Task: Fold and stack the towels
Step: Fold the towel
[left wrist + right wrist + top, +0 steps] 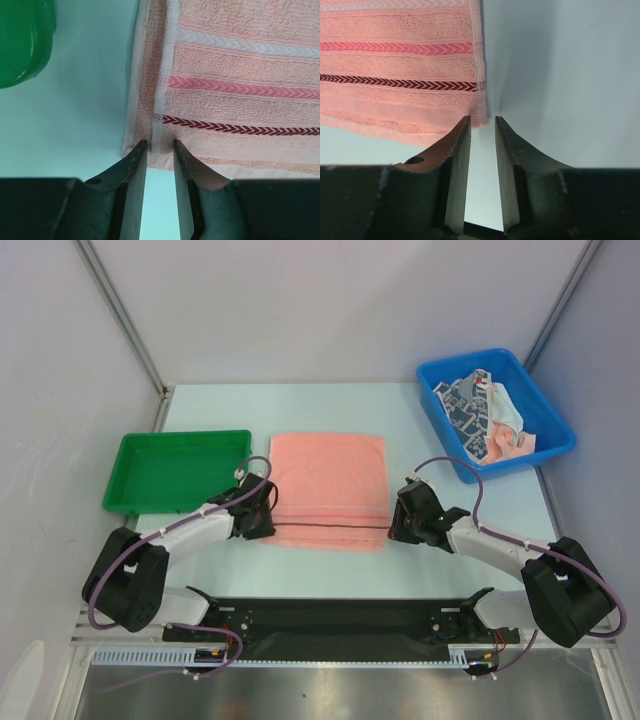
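Green tray left, blue bin far right, pale table.

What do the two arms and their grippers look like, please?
The left arm and right arm match: white links between bulky black joints. A mauve cable runs along each and loops free near the wrist. The left gripper and right gripper are black, each with two tapering fingers with paler inner faces. No markings show.
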You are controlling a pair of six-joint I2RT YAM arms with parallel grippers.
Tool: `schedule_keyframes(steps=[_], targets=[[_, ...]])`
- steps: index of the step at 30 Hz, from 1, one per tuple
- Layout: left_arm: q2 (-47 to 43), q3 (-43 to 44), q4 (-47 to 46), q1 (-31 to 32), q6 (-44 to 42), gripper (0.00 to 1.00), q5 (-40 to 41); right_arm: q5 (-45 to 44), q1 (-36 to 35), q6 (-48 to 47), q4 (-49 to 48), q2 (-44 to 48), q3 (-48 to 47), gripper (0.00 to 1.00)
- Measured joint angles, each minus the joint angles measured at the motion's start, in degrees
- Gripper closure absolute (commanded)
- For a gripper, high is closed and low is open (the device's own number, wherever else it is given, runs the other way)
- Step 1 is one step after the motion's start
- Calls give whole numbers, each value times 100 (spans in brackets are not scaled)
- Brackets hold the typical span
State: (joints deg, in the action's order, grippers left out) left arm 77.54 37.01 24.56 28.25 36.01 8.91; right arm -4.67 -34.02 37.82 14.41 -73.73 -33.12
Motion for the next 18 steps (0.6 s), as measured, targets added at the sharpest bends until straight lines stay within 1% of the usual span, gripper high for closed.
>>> schedule_keyframes(steps=[3,5,6,9,11,13,18], targets=[[44,33,4,0,-2,69,0,-2,-44,7,-11,-17,26,69],[61,48,11,0,0,76,0,-13,-68,9,-22,-66,31,68],[74,61,17,0,-2,83,0,-28,-76,9,-24,-94,33,68],[85,92,33,0,2,95,0,-52,-94,11,-48,-160,35,68],[85,105,46,0,0,100,-2,-90,-114,11,-74,-170,35,69],[85,109,50,0,0,100,-2,-94,-133,11,-118,-184,39,70],[85,142,98,0,0,100,-7,-83,-153,20,-286,-264,46,80]])
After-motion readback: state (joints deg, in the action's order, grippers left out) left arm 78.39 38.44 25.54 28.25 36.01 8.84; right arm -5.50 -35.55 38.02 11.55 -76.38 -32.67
